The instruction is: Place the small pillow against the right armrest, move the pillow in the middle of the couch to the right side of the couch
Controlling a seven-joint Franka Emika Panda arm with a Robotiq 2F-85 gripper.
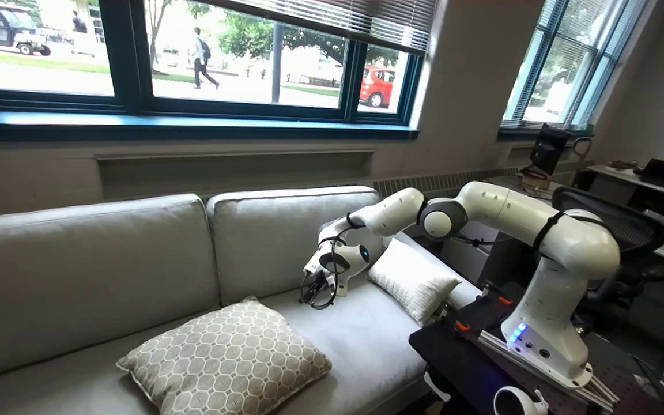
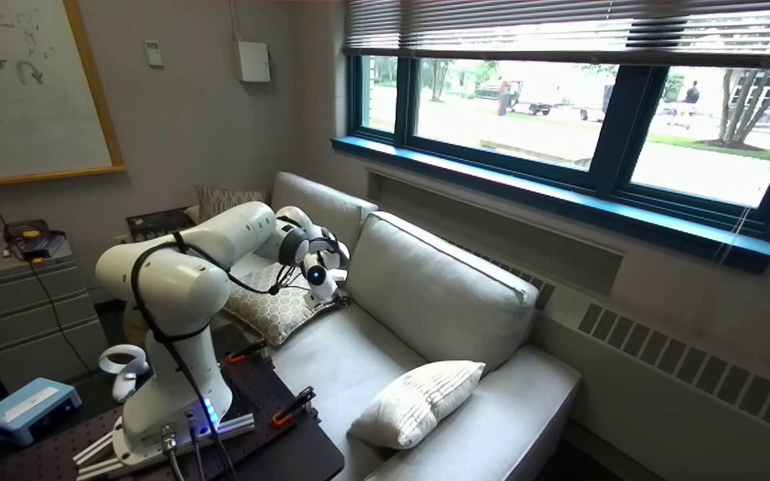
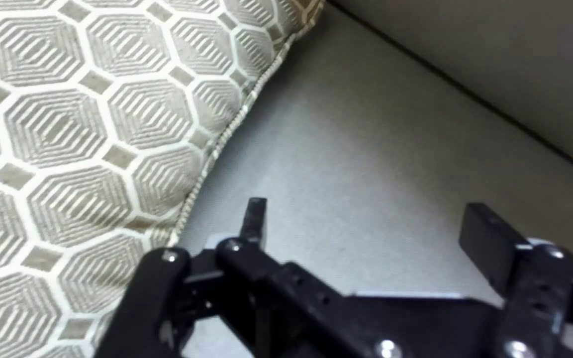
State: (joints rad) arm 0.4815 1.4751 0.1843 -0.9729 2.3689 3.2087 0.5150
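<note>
- In the wrist view, the hand [image 3: 366, 226] is standing released, its two black fingers [image 3: 254, 219] spreading well apart — the seat of the couch [image 3: 356, 164] is showing between them.
- There, the patterned pillow [image 3: 87, 129] is lying just beside the hand, its corded edge running close to one finger; whether they are touching, I cannot tell.
- In an exterior view, the white arm [image 1: 496, 207] is reaching from the dark desk [image 1: 446, 349] over the couch, and the hand is hanging low above the seat, between the patterned pillow and the small pillow [image 1: 410, 276]. Here the patterned pillow is lying in the middle of the couch, and beyond the window [image 1: 130, 69] a person [image 1: 200, 57] is walking.
- In an exterior view, the right armrest [image 2: 502, 421] is propping the tilted small pillow — well apart from the patterned pillow, which the arm is partly hiding. Two orange-tipped clamps [image 2: 295, 406] are sitting at the edge of the desk, and a blue box [image 2: 27, 409] is lying near the base of the arm.
</note>
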